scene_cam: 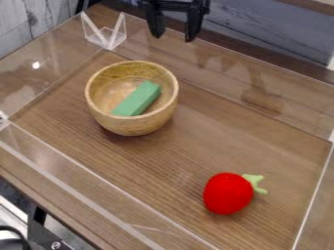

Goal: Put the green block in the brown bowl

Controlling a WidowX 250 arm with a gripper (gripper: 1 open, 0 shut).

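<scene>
Green block lies inside the brown bowl.
Beyond the bowl, the gripper hangs with jaws seemingly released, holding nothing.

Dark wood-grain worktop, fenced by clear acrylic walls with glare along the edges. Grey plank wall behind. Light even, soft reflections on the wood.
</scene>
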